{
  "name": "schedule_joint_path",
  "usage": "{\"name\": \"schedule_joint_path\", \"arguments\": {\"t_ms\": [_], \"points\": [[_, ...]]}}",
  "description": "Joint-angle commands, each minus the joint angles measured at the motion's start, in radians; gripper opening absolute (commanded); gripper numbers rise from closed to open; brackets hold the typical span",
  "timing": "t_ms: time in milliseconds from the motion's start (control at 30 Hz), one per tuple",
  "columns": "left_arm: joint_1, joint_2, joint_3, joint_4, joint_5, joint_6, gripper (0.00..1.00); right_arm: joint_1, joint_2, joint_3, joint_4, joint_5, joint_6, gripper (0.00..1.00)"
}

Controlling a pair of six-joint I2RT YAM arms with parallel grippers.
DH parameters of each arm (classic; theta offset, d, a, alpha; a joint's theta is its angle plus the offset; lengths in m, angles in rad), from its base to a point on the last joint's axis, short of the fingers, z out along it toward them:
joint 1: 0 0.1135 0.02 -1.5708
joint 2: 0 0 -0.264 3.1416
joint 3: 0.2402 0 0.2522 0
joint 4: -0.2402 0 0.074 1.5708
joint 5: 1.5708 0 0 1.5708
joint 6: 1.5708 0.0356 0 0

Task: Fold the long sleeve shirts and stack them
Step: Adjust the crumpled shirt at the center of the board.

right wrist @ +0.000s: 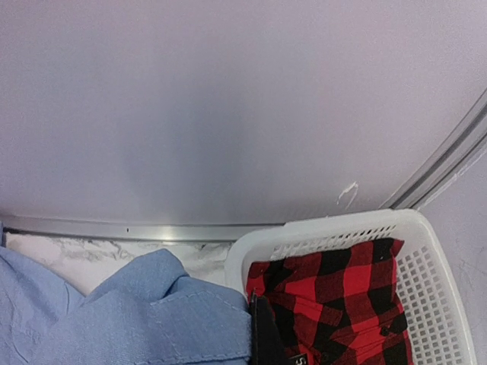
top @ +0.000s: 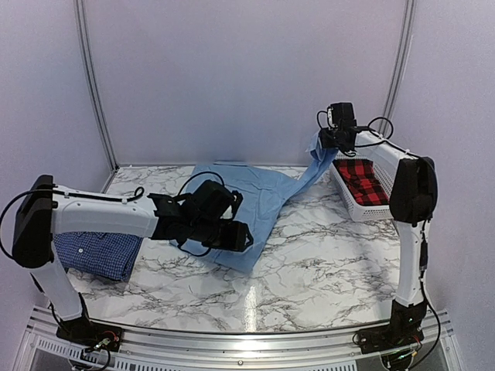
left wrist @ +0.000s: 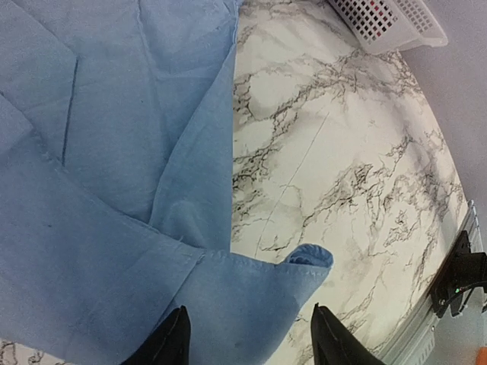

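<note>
1 plaid shirt (right wrist: pixel 342 296) in white basket (right wrist: pixel 335 228)

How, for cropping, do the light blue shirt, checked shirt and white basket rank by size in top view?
1. light blue shirt
2. white basket and checked shirt: alike; left arm partly covers the shirt.

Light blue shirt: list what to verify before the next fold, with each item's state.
1. Right gripper shut on the light blue shirt, lifting one part of it: ok.
2. Left gripper open above the shirt's near edge, gripping nothing: ok.
3. Shirt flat on the table: not ok. It is creased and its edge curls over by the left gripper.
4. Lifted cloth apart from the basket: cannot tell. It hangs right beside the rim.
5. Dark blue checked shirt folded at the left, apart from the light blue one: ok.
</note>
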Motion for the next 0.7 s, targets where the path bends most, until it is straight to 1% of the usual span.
{"name": "schedule_joint_path", "arguments": {"t_ms": [0, 67, 133, 167, 233, 333, 367, 533, 600, 667], "points": [[0.034, -0.133, -0.016, -0.001, -0.084, 0.033, 0.58, -0.041, 0.034, 0.145, -0.034, 0.003, -0.013, 0.00], [0.078, -0.150, -0.021, -0.021, -0.106, 0.020, 0.61, -0.042, 0.051, 0.184, -0.056, -0.033, -0.013, 0.00], [0.143, -0.134, -0.007, -0.048, -0.093, 0.009, 0.63, -0.039, 0.046, 0.174, -0.072, -0.088, -0.003, 0.00], [0.179, -0.112, 0.009, -0.060, -0.070, 0.012, 0.63, -0.036, 0.037, 0.154, -0.077, -0.113, 0.007, 0.03], [0.229, -0.039, 0.061, -0.077, -0.027, 0.041, 0.64, -0.019, 0.001, 0.093, -0.081, -0.141, 0.023, 0.18], [0.276, 0.098, 0.184, -0.100, 0.024, 0.092, 0.65, 0.020, -0.065, -0.007, -0.086, -0.131, 0.031, 0.47], [0.285, 0.162, 0.236, -0.120, 0.028, 0.107, 0.65, 0.034, -0.092, -0.047, -0.086, -0.123, 0.033, 0.53], [0.315, 0.345, 0.466, -0.233, -0.016, 0.152, 0.65, 0.093, -0.258, -0.284, -0.066, -0.105, 0.089, 0.68], [0.323, 0.404, 0.526, -0.280, -0.038, 0.160, 0.63, 0.115, -0.323, -0.374, -0.051, -0.108, 0.101, 0.72], [0.328, 0.441, 0.556, -0.305, -0.030, 0.165, 0.62, 0.137, -0.382, -0.452, -0.043, -0.111, 0.116, 0.73]]}}
